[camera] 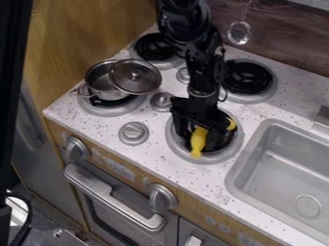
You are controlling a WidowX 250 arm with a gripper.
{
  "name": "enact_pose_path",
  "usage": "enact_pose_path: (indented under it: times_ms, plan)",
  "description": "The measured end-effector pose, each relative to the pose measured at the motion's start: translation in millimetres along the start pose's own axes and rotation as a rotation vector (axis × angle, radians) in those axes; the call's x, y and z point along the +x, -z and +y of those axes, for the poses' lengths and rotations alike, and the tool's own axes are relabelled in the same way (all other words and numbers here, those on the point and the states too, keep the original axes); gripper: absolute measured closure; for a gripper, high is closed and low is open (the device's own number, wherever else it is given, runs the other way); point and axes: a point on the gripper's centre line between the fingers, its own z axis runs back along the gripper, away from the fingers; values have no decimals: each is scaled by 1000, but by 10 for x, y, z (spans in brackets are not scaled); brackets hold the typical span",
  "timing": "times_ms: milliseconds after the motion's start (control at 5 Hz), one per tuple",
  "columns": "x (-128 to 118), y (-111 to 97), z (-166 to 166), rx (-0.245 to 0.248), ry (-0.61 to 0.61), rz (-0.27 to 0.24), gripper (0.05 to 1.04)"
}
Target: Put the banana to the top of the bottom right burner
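Where you look at the bottom right burner [200, 159], the yellow banana [198, 141] is over its black coil, partly covered by the gripper [198, 114]. You find its long axis running from the burner's near rim upward and to the right in the view. One end points down toward the front edge of the counter [160, 160]; a second yellow portion shows to the upper right, beside the gripper. The middle is hidden from you.

The gripper hangs above the same burner, in front of the banana's hidden middle. You cannot tell how far open it is, nor whether it is released or clenched on the banana.

To the left, you note a metal pot [97, 89] on the bottom left burner [108, 111], with a glass lid [137, 79] tilted at its right side. Your sink [233, 185] lies to the right of the banana's burner, and a slotted ladle [239, 33] hangs at the back wall [289, 55].
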Motion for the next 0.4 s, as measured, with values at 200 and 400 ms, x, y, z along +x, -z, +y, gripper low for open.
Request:
enact_pose_path:
  times_ms: [200, 400]
  plan:
    - [93, -392, 67, 13, -25, -61, 85]
    - [-25, -608, 50, -34, -51, -47, 85]
